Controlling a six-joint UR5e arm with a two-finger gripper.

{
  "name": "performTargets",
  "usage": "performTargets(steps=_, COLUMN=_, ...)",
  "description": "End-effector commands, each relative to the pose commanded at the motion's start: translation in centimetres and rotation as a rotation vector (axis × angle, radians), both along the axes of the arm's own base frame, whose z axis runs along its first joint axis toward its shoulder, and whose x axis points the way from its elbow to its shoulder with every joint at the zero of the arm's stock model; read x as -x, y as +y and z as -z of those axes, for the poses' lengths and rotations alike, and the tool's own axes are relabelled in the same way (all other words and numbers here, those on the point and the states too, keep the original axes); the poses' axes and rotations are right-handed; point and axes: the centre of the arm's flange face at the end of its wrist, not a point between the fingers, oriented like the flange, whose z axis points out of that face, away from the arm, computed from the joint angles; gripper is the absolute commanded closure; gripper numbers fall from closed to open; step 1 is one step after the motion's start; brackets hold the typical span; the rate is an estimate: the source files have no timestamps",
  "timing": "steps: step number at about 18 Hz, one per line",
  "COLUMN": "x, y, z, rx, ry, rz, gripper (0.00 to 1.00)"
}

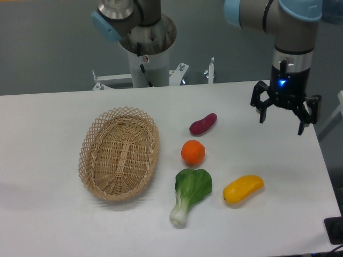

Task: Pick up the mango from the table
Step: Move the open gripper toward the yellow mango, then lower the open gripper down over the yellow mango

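Fixed camera view: a white table (48, 128) holds five things. Taking the round orange (193, 152) as the landmark, the yellow mango (243, 189) lies to its lower right, near the table's front right area. A purple sweet potato (203, 123) sits just behind the orange, a leafy bok choy (190, 194) just in front of it, and an oval wicker basket (119, 153) to its left. The gripper (283, 118) hangs above the table, well to the orange's upper right, fingers spread apart and holding nothing, well apart from the mango.
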Motion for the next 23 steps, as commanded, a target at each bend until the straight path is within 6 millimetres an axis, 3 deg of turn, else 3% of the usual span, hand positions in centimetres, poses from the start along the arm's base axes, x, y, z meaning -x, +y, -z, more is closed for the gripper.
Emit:
performTargets(steps=8, x=-0.5, y=2.4, z=2.3, rx=-0.004, ry=-0.034, rz=-0.013, gripper=0.0)
performTargets(steps=15, x=0.8, y=4.7, z=7.7, rx=0.01, ry=-0.097, rz=-0.028, gripper=0.0)
performTargets(steps=18, x=2.5, y=5.5, z=11.9, rx=0.004, ry=-0.072, rz=-0.019, gripper=0.0)
performTargets(steps=23, x=3.3, y=6.3, z=15.3, rx=0.031, ry=-0.048, rz=0.09, gripper=0.0)
